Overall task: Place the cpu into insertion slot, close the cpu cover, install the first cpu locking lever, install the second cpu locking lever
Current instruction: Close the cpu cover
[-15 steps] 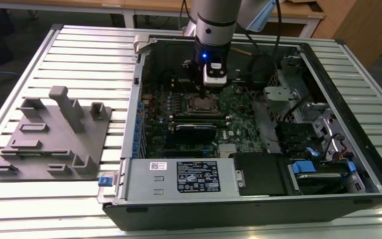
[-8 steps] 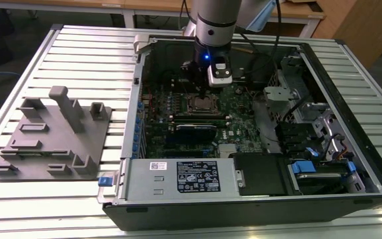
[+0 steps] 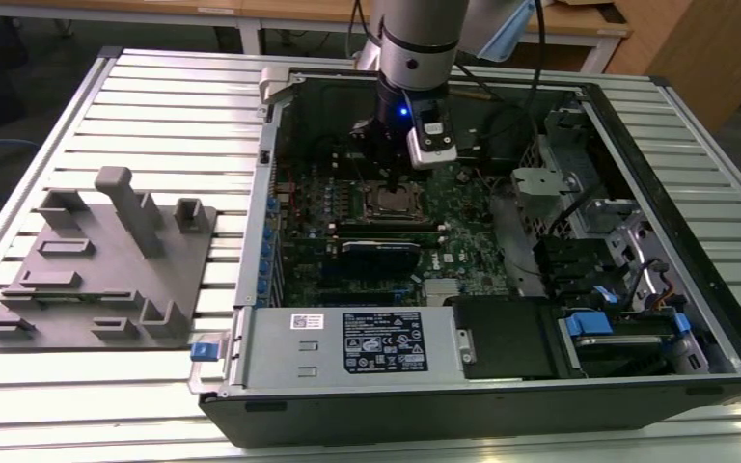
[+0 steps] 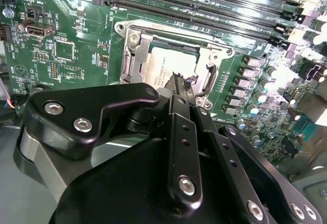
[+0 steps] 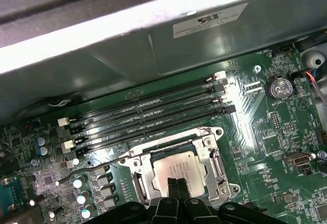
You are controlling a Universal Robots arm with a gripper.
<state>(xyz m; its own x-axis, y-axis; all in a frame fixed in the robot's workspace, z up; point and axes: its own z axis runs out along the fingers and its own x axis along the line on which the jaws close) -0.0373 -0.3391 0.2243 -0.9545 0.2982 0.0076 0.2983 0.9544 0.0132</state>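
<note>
Pincer (image 5: 179, 184) closed on nothing, tips together, probably to act as one narrow pusher, right above the chip (image 5: 176, 166), which lies flat directly beneath, framed by the lowered cover (image 5: 217, 158) holding it put.

The cpu (image 5: 176, 166) is a flat square chip with a silvery-grey top. It lies level in the insertion slot (image 5: 166, 150), the dark-framed square socket on the green motherboard (image 5: 265, 132) just beside the long black memory slots (image 5: 148, 114). The cpu cover (image 5: 140, 175) – a thin silvery metal frame – appears folded down flat around the chip, whose top shows through its large square window. One thin dark locking lever (image 5: 94, 166) angles away from a corner of the socket, out over the board.
</note>
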